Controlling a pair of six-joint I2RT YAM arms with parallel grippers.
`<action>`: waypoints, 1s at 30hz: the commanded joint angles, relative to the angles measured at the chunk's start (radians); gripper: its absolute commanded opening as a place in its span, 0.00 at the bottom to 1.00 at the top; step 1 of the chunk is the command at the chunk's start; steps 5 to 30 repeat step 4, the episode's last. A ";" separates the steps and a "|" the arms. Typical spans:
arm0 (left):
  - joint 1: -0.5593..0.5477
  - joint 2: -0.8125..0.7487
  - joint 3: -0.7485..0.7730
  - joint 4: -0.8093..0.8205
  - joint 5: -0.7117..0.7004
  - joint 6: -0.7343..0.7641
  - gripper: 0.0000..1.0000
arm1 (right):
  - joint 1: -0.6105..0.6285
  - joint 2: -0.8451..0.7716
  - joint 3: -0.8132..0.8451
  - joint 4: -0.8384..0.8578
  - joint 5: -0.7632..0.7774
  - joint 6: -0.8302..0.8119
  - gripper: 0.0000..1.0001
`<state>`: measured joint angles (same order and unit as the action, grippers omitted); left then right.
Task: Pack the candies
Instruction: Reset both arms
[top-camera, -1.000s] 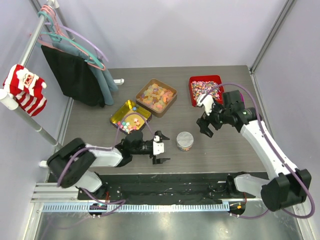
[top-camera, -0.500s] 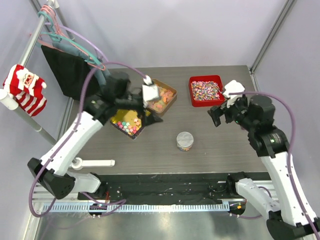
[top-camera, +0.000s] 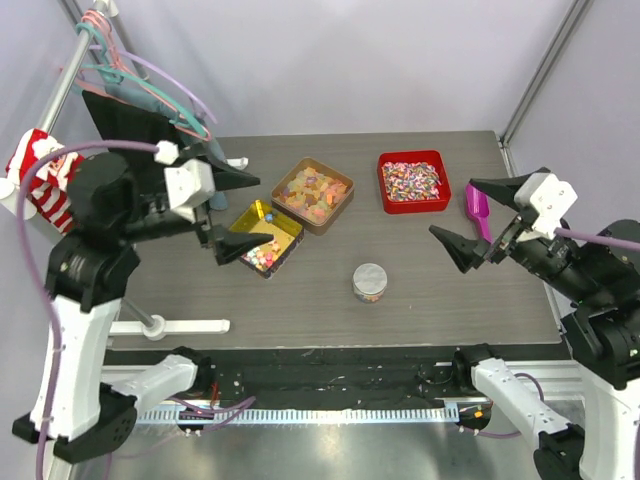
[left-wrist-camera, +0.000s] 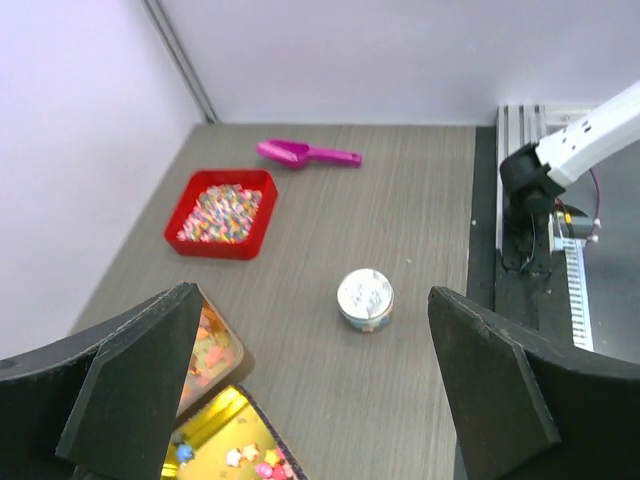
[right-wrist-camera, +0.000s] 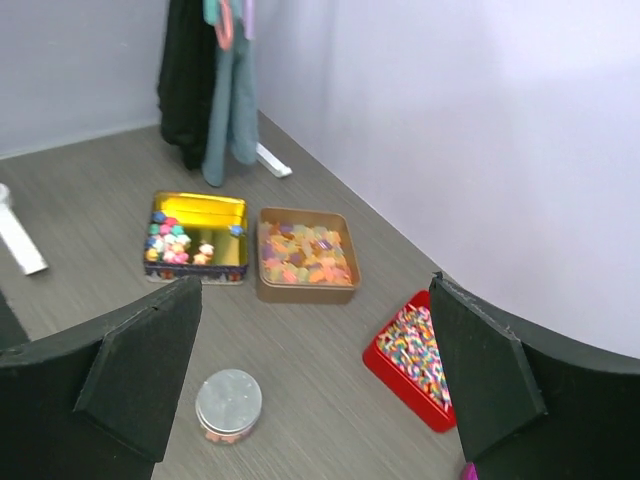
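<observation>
The candies (top-camera: 263, 256) are small bright blocky sweets lying in an open gold tin (top-camera: 270, 226). They also show in the left wrist view (left-wrist-camera: 250, 458) and in the right wrist view (right-wrist-camera: 168, 242). A small round tin with a silver lid (top-camera: 370, 281) stands mid-table, with coloured sweets showing through its side. My left gripper (top-camera: 238, 212) is open and empty, raised high above the gold tin. My right gripper (top-camera: 474, 217) is open and empty, raised high over the table's right side. From both wrists the table lies far below, between wide-apart fingers.
A brown tin of pale gummy pieces (top-camera: 312, 194) sits beside the gold tin. A red tray of speckled sweets (top-camera: 430, 160) sits at the back right, with a pink scoop (top-camera: 477, 208) lying to its right. A white bar (top-camera: 185, 325) lies front left. A clothes rack with hangers (top-camera: 110, 60) stands at the left.
Both arms have risen from near the table to high above it, the left swinging up over the gold tin, the right pulling back to the right. The pink scoop now shows on the table.
</observation>
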<state>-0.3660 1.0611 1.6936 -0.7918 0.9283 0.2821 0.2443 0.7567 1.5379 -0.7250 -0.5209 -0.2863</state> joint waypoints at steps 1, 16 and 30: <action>0.001 -0.032 0.049 -0.015 -0.036 -0.080 1.00 | -0.003 0.010 0.036 -0.047 -0.113 0.001 1.00; 0.001 -0.027 0.055 -0.011 -0.040 -0.093 1.00 | -0.002 0.009 0.025 -0.033 -0.120 0.013 1.00; 0.001 -0.027 0.055 -0.011 -0.040 -0.093 1.00 | -0.002 0.009 0.025 -0.033 -0.120 0.013 1.00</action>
